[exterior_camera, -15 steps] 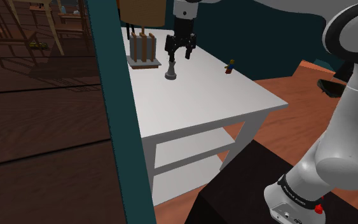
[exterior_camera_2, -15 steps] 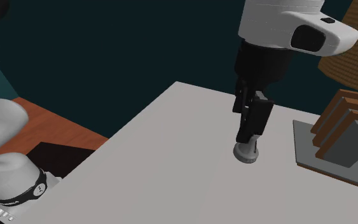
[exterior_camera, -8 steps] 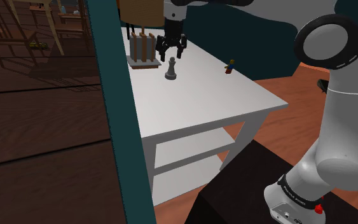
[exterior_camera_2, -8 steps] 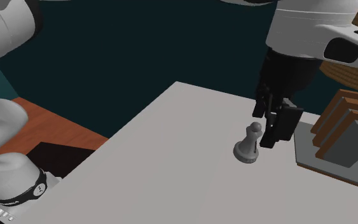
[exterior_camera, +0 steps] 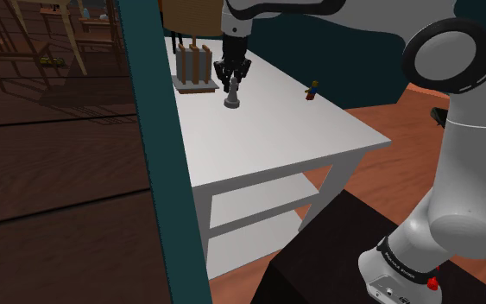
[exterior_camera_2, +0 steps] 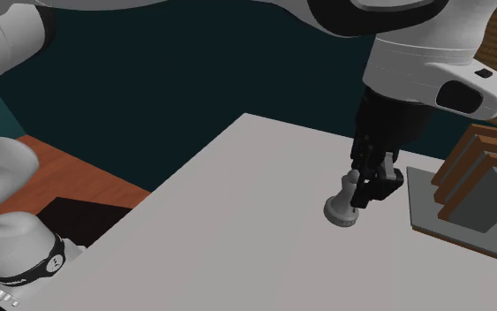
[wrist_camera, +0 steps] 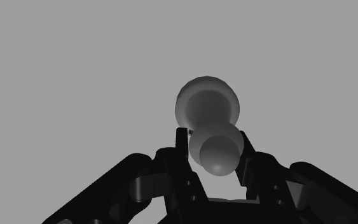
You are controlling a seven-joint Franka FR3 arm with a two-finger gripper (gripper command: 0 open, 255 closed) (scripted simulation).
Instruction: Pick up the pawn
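White table (exterior_camera: 275, 142) bears upright grey pawn (exterior_camera: 231, 99)

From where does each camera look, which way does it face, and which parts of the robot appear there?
Shoulder view: beside the stand, looking down over the white table; arm and stand show.
Second exterior view: above the table's side, looking across it; arm and gripper show.
Wrist view: on the hand, looking down at the pawn; both fingers stand open around its head.
Shoulder and second exterior views share pawn, gripper, table.
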